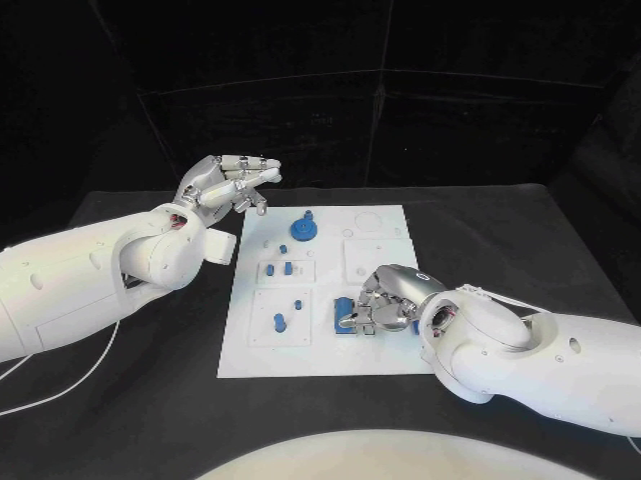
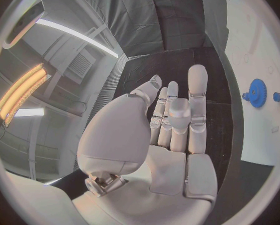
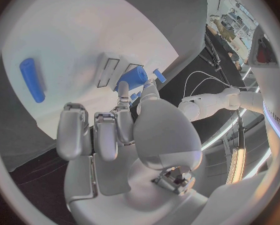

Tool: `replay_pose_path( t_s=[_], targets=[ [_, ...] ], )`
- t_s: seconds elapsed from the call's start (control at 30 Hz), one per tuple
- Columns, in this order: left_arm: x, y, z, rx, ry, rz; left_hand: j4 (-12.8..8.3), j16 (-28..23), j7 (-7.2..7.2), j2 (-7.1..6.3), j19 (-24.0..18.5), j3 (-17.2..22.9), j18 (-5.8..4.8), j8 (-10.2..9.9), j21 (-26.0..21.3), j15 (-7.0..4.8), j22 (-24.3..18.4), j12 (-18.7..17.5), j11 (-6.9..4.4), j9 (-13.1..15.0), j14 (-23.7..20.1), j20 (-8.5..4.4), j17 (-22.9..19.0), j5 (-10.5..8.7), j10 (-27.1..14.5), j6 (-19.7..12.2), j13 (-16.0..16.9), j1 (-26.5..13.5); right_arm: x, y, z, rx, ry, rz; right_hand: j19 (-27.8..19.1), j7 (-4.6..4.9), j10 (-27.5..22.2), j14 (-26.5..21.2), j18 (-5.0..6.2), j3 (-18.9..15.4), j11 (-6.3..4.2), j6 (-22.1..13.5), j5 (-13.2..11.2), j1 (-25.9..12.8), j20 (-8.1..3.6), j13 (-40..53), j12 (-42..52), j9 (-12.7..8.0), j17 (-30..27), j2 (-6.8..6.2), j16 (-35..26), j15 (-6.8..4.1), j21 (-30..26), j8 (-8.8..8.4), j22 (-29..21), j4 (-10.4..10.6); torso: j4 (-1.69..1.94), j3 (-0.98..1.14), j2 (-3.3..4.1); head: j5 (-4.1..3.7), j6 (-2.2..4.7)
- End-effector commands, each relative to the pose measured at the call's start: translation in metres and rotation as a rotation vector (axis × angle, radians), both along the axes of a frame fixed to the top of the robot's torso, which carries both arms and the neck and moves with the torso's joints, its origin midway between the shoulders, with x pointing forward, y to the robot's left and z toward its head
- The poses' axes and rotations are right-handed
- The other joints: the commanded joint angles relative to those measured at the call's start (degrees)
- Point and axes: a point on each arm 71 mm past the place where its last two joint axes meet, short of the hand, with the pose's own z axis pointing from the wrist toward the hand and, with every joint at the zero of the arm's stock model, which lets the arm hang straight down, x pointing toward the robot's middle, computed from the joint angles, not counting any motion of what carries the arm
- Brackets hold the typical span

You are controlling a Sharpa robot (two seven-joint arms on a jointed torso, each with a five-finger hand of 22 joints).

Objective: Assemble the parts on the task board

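Fingers of the right hand point(image 1: 385, 303) curl down over a blue block point(image 1: 345, 318) near the middle of the white task board's point(image 1: 248, 355) near half, but they hover well above it and are not pinching it; the right wrist view shows the fingertips point(image 3: 124, 91) over a blue piece point(image 3: 132, 78) beside the rectangular recesses. The board lies in the middle of the black table point(image 1: 551, 230). On its far part, a blue gear point(image 1: 307, 229) stands near the left edge, and the left wrist view shows the same gear point(image 2: 258, 92) with small blue pegs beside it. Nearer, several small blue pegs point(image 1: 270, 269) stand in the left column of the board, and another blue part point(image 1: 280, 321) lies further toward the near left. The left hand point(image 1: 227, 185) is raised beyond the board's far left corner, holding nothing, its fingers point(image 2: 197, 92) held loosely straight and close together, apart from the thumb.
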Motion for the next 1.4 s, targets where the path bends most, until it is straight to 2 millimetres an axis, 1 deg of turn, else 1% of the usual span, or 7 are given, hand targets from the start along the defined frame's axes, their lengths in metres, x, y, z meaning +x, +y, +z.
replay_pose_path(
  t_s=[0.03, 0.4, 0.63, 0.8, 0.93, 1.23, 1.4],
  targets=[
    [0.0001, -0.0012, 0.0011, -0.008, -0.003, -0.008, -0.1, 0.0, 0.10, 0.15, -0.2, -0.3, 0.41, 0.1, -0.2, 0.02, -0.1, 0.4, 0.02, -0.1, -0.3, -0.08, -0.1, 0.15, -0.4, -0.2, 0.1, 0.2, -0.0006, 0.0011, 0.0019, -0.001, -0.012, 0.017, 0.1, 0.00, 0.3, 4.7, -0.80, 0.0, 0.21, -0.3, 0.3, 0.9, -0.07, 2.1, -0.2, 0.1, 8.5, 0.29, -0.1, 0.50, 0.2, -0.31, 0.1, -0.4, 0.05, 0.00, 0.03, -0.06, -0.03],
    [0.0001, -0.0017, 0.0006, -0.007, -0.001, -0.009, -0.1, 0.1, 0.09, 0.19, -0.2, -0.4, 0.42, 0.1, -0.2, 0.02, -0.1, 0.4, 0.02, -0.1, -0.3, -0.07, -0.1, 0.16, -0.4, -0.1, 0.1, 0.3, 0.0028, -0.0004, -0.0015, -0.026, -0.004, 0.014, 0.2, 0.00, 0.4, 4.7, -0.82, 0.4, 0.22, -0.3, 0.7, 2.3, -0.05, 2.3, -0.2, 0.4, 8.6, 1.49, 0.0, 0.51, 0.3, -0.34, 0.2, -0.8, 0.07, -0.04, 0.02, -0.07, -0.10],
    [-0.0001, -0.0010, 0.0002, -0.006, 0.002, -0.010, -0.1, 0.1, 0.09, 0.19, -0.2, -0.4, 0.42, 0.1, -0.2, 0.02, -0.1, 0.4, 0.02, -0.1, -0.3, -0.07, -0.1, 0.16, -0.4, -0.1, 0.1, 0.3, 0.0028, -0.0017, -0.0038, -0.052, 0.014, 0.030, 0.2, -0.05, 0.4, 4.7, -0.83, 0.4, 0.17, -0.4, 0.3, 5.7, -0.07, 2.4, -0.3, 0.7, 8.6, 0.88, -0.1, 0.48, 0.3, -0.40, 0.3, -3.0, 0.01, -0.03, 0.00, 0.06, -0.27],
    [-0.0004, -0.0005, -0.0001, -0.005, 0.004, -0.011, -0.1, 0.0, 0.08, 0.24, -0.2, -0.4, 0.43, 0.1, -0.3, 0.03, -0.2, 0.5, 0.02, 0.0, -0.4, -0.07, -0.2, 0.16, -0.5, -0.1, 0.1, 0.3, 0.0015, -0.0034, -0.0041, -0.063, 0.023, 0.040, 0.1, -0.02, 0.4, 4.7, -0.83, 0.3, 0.18, -0.5, 0.0, 6.8, -0.06, 2.5, -0.3, 0.8, 8.7, 0.62, 0.0, 0.49, 0.3, -0.47, 0.3, -3.9, -0.01, -0.01, 0.00, 0.18, -0.34],
    [-0.0006, 0.0002, -0.0003, -0.004, 0.005, -0.011, -0.1, 0.0, 0.08, 0.24, -0.2, -0.4, 0.43, 0.1, -0.3, 0.03, -0.2, 0.5, 0.02, 0.0, -0.4, -0.07, -0.2, 0.16, -0.5, -0.1, 0.1, 0.3, 0.0000, -0.0044, -0.0036, -0.067, 0.027, 0.047, 0.1, 0.01, 0.3, 4.7, -0.84, 0.2, 0.20, -0.5, -0.1, 6.9, -0.06, 2.4, -0.4, 0.8, 8.7, 0.51, 0.0, 0.50, 0.3, -0.51, 0.4, -4.0, -0.09, 0.02, 0.00, 0.20, -0.40],
    [-0.0008, 0.0008, -0.0006, -0.003, 0.006, -0.010, -0.1, 0.0, 0.08, 0.24, -0.2, -0.4, 0.43, 0.1, -0.3, 0.03, -0.2, 0.5, 0.02, 0.0, -0.4, -0.07, -0.2, 0.16, -0.5, -0.1, 0.1, 0.3, -0.0011, -0.0055, -0.0028, -0.065, 0.027, 0.052, 0.1, 0.08, 0.3, 4.7, -0.84, 0.0, 0.25, -0.6, -0.3, 6.9, -0.04, 2.4, -0.5, 0.8, 8.6, 0.35, -0.1, 0.53, 0.3, -0.57, 0.4, -4.0, -0.02, 0.00, 0.01, 0.14, -0.42],
    [-0.0010, 0.0011, -0.0007, -0.003, 0.007, -0.010, -0.1, 0.0, 0.07, 0.24, -0.2, -0.4, 0.43, 0.2, -0.3, 0.03, -0.2, 0.5, 0.03, 0.0, -0.4, -0.07, -0.2, 0.16, -0.6, -0.1, 0.1, 0.3, -0.0021, -0.0085, 0.0003, -0.032, 0.007, 0.047, 0.0, 0.43, 0.1, 4.7, -0.81, -0.8, 0.53, -1.1, -0.5, 5.9, 0.09, 2.1, -1.0, 0.8, 8.4, 0.10, -0.2, 0.73, 0.1, -0.98, 0.2, -3.4, -0.01, -0.03, -0.03, 0.10, -0.40]
  ],
)
